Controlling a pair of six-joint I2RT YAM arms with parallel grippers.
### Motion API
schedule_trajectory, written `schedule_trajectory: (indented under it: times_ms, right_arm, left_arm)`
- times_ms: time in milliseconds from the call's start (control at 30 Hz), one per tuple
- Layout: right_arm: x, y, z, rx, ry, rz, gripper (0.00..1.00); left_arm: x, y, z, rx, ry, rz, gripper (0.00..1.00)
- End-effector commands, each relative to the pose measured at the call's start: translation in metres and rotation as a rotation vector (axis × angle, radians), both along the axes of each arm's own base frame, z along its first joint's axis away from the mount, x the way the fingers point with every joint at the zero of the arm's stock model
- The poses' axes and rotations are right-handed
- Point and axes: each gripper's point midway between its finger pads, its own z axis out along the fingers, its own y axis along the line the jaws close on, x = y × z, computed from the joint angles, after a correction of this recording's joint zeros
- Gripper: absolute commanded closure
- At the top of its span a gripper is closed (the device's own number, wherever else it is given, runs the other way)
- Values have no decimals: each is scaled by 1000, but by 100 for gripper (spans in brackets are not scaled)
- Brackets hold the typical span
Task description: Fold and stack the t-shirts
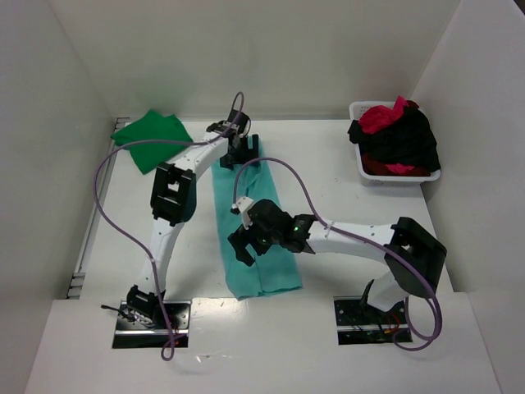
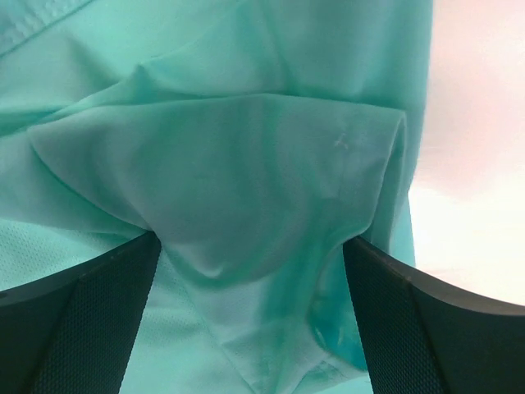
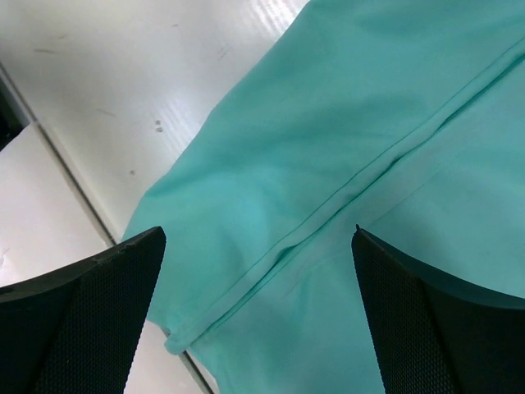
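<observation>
The light teal t-shirt (image 1: 275,271) lies folded into a long strip down the middle of the table. My left gripper (image 1: 244,153) is open at the strip's far end; in its wrist view the jaws (image 2: 250,242) straddle a raised fold of teal cloth (image 2: 246,164) without closing on it. My right gripper (image 1: 244,246) is open just above the strip's near left part; its wrist view (image 3: 258,234) shows the hem seam (image 3: 353,176) and the shirt's corner (image 3: 176,341). The dark green t-shirt (image 1: 152,139) lies folded at the back left.
A white basket (image 1: 367,171) at the back right holds the red (image 1: 384,116) and black (image 1: 410,139) shirts. White walls enclose the table on three sides. The table's near edge (image 3: 74,185) runs close to the teal shirt's corner.
</observation>
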Motion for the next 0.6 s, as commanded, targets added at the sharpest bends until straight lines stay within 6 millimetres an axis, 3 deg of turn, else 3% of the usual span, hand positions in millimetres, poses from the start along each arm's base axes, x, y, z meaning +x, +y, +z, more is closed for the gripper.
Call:
schedule_trajectory:
  times_ms: [0, 200, 233, 300, 333, 467, 567]
  right_arm:
    - [24, -9, 13, 13, -63, -124, 0]
    - [44, -28, 35, 59, -100, -247, 0]
    - [50, -34, 39, 68, -101, -276, 0]
    - [66, -48, 42, 76, -100, -363, 0]
    - [74, -56, 44, 77, -95, -392, 0]
    - [92, -75, 52, 90, -95, -455, 0]
    - [98, -78, 67, 108, -126, -465, 0]
  left_arm:
    - [-21, -40, -30, -109, 120, -103, 0]
    - [2, -62, -7, -165, 50, -153, 0]
    - [2, -62, -14, -156, 66, -157, 0]
    - [14, -64, -4, -150, 35, -155, 0]
    - [13, -61, -11, -132, 52, -143, 0]
    - [27, -46, 0, -128, 14, -91, 0]
    - [42, -23, 29, -88, -60, -32, 0]
